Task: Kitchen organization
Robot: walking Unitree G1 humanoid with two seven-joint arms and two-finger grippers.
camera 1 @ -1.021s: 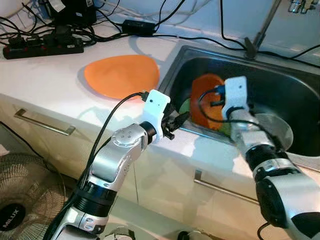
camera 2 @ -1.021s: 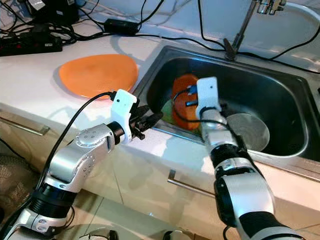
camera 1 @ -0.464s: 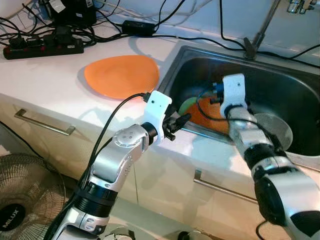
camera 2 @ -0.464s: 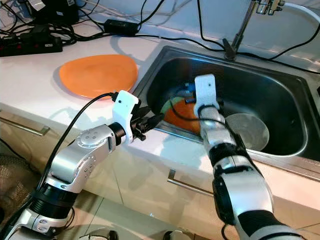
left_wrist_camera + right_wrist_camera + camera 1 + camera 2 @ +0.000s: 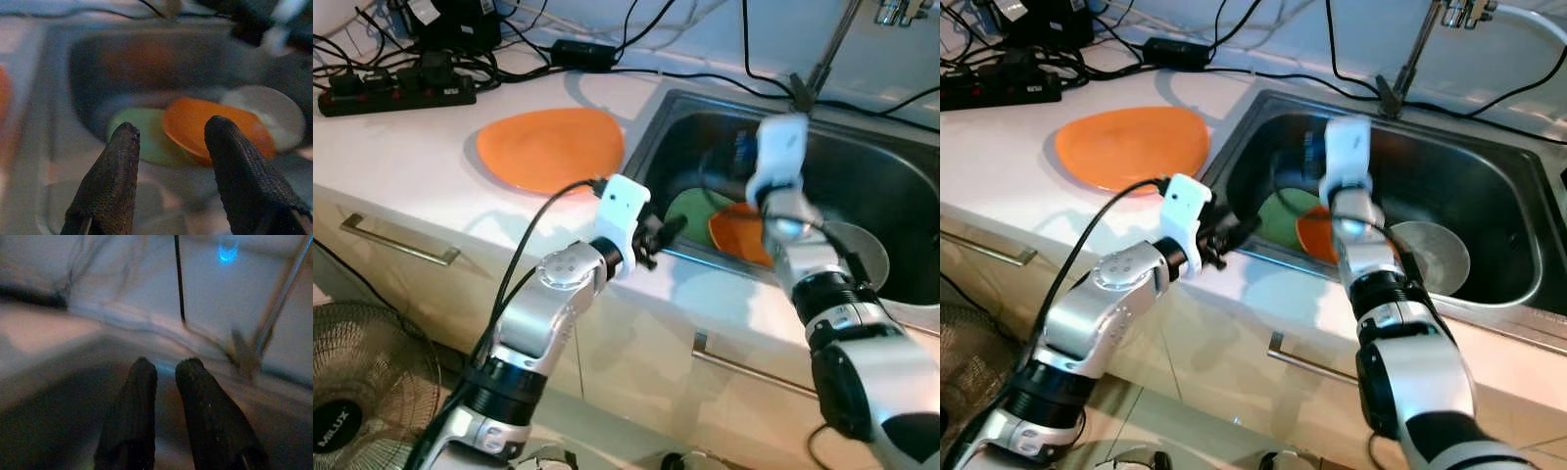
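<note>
Plate dropped in the sink.
Orange plate (image 5: 741,230) now lies tilted, partly on the green plate (image 5: 690,210); right gripper (image 5: 168,377) has lifted away, fingers nearly closed, empty. Left gripper (image 5: 171,142) waits, fingers apart.

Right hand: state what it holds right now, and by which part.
Nothing. The right hand is raised inside the sink with its fingers nearly together and nothing between them; the orange plate lies below it on the sink floor.
</note>
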